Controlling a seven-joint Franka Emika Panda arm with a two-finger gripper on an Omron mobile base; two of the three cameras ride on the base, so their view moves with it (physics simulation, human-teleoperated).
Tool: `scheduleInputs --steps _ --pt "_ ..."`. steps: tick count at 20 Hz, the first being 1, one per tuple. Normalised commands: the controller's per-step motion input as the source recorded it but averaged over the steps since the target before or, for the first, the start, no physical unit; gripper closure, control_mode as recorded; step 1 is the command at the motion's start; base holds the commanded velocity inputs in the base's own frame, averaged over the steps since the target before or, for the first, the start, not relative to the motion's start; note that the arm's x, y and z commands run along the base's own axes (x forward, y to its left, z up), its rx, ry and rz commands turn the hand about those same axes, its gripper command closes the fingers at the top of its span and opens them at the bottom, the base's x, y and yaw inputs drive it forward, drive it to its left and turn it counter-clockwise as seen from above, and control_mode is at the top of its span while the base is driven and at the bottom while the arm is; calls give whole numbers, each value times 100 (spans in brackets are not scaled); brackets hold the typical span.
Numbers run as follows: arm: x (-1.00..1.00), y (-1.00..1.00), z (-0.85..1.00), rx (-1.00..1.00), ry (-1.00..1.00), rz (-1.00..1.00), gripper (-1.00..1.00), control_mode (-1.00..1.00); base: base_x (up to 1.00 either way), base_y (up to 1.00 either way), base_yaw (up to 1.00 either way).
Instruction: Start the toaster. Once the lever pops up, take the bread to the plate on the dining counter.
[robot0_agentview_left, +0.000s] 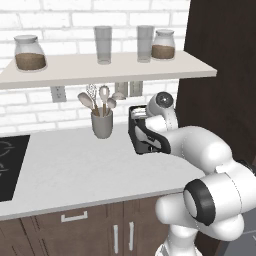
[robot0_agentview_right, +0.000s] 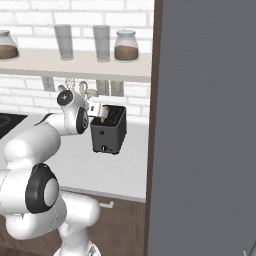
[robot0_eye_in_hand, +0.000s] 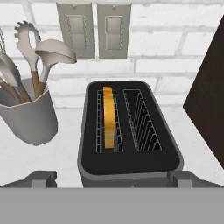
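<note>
The bread (robot0_eye_in_hand: 108, 117) stands in the left slot of the toaster (robot0_eye_in_hand: 129, 162) at the centre of the hand view, on a pale worktop (robot0_agentview_left: 75, 170) below a white brick wall (robot0_eye_in_hand: 166, 52), the wide-open empty gripper (robot0_eye_in_hand: 111, 178) cut off at the bottom, the utensil cup (robot0_eye_in_hand: 27, 116) cropped at left.

Bright, even rendered light (soft shadows), sharp throughout.

Dark grey-black toaster (robot0_eye_in_hand: 129, 164), golden-orange bread (robot0_eye_in_hand: 108, 118), grey utensil cup (robot0_eye_in_hand: 27, 118), white brick wall (robot0_eye_in_hand: 166, 52).
</note>
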Motion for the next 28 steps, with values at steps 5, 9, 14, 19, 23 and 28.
scheduleInputs --steps 5,9,14,19,23,28 --pt "0 0 0 0 0 0 -100 -100 0 0 0" --pt "0 0 0 0 0 0 -100 -100 0 0 0" --pt "0 0 0 0 0 0 -100 -100 0 0 0" --pt "0 0 0 0 0 0 -100 -100 0 0 0" --pt "0 0 0 0 0 0 -100 -100 0 0 0" --pt "0 0 0 0 0 0 -100 -100 0 0 0"
